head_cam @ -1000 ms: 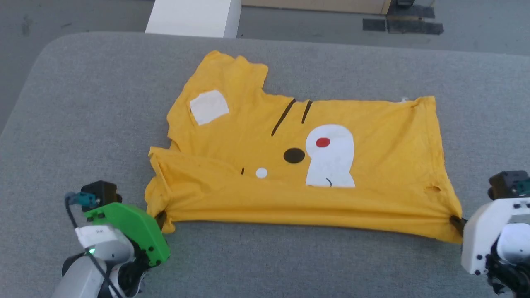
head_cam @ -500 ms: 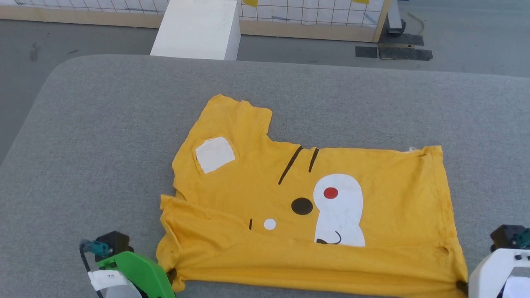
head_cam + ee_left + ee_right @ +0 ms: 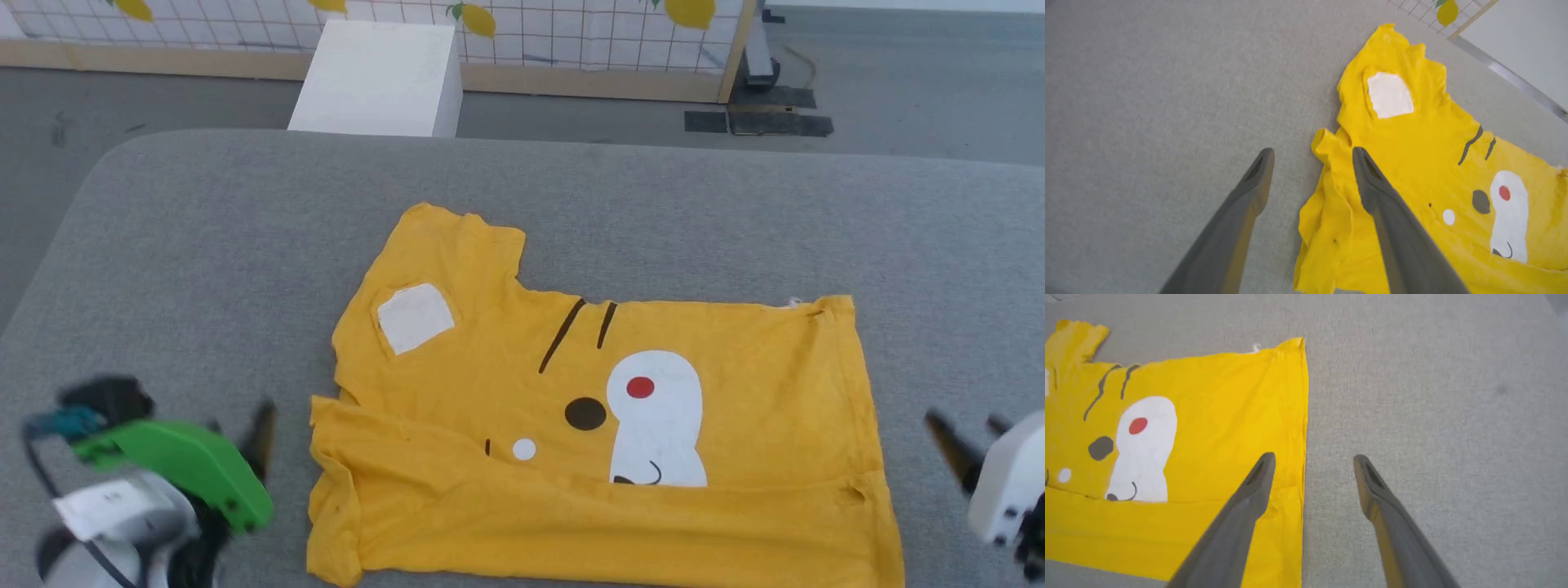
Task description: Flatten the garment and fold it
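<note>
Released since a second ago: both near corners of the shirt (image 3: pixel 604 433), its near hem no longer pulled taut. Shirt lies print-up on the table (image 3: pixel 204 245), near strip folded over. Left gripper (image 3: pixel 1312 152) sits just left of it, right gripper (image 3: pixel 1314 456) just right, fingers spread wide, empty. First fold looks laid; next likely needs fresh grips on the far edge.

Light bright, even, diffuse in all three views; the garment (image 3: pixel 588 457) casts only a thin, soft shadow at its edges on the grey table (image 3: pixel 204 245). Head view: left gripper (image 3: pixel 241 420) smeared by motion blur, right gripper (image 3: pixel 962 420) slightly soft. Wrist views stretch toward their edges, finger bases (image 3: pixel 1216 261) out of focus.
</note>
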Robot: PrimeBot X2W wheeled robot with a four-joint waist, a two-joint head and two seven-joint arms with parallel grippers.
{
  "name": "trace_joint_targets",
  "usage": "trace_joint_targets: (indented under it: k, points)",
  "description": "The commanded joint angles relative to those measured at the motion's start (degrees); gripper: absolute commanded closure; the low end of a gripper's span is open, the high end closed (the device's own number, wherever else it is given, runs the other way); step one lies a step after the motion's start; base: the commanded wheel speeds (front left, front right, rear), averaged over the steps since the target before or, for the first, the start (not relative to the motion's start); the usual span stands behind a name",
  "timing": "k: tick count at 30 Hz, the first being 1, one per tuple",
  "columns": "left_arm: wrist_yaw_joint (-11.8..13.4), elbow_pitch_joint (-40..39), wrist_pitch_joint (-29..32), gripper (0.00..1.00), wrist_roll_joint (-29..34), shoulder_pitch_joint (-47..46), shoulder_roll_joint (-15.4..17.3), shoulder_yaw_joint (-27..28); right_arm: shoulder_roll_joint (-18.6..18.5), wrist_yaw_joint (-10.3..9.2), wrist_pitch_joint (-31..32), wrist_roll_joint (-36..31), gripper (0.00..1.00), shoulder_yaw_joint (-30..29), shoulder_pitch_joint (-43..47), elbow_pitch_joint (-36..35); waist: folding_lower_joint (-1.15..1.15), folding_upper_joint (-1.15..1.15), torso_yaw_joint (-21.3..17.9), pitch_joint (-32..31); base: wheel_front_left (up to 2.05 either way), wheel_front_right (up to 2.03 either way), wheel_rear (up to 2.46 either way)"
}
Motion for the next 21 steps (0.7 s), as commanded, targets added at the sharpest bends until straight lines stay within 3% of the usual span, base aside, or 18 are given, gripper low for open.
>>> trace_joint_targets:
  k: [1, 9, 17, 21]
  points:
    - [-0.35, -0.88, -2.62, 0.00, 1.46, -2.65, 0.42, 1.22, -0.09, -0.09, -2.04, -0.24, 0.00, -0.55, -2.20, -0.61, 0.00, 0.00, -0.50, -0.26, 0.00, 0.00, 0.00]
    - [-7.42, 3.52, -17.51, 0.00, 8.73, -14.58, -1.12, -0.42, -2.42, -0.09, -10.61, -2.47, 0.00, 0.54, -10.97, 2.18, 0.00, 0.00, -0.59, 2.43, 0.00, 0.00, 0.00]
    - [-13.83, 16.31, -22.56, 0.00, 12.92, -29.42, -4.63, -6.43, -4.72, -0.09, -11.13, -2.04, 0.00, 3.32, -18.10, 4.59, 0.00, 0.00, 0.42, 9.97, 0.00, 0.00, 0.00]
    - [-16.41, 24.15, -21.22, 0.00, 13.67, -38.88, -6.63, -8.81, -5.69, -0.09, -9.59, -1.55, 0.00, 4.16, -20.91, 3.82, 0.00, 0.00, 1.16, 14.83, 0.00, 0.00, 0.00]
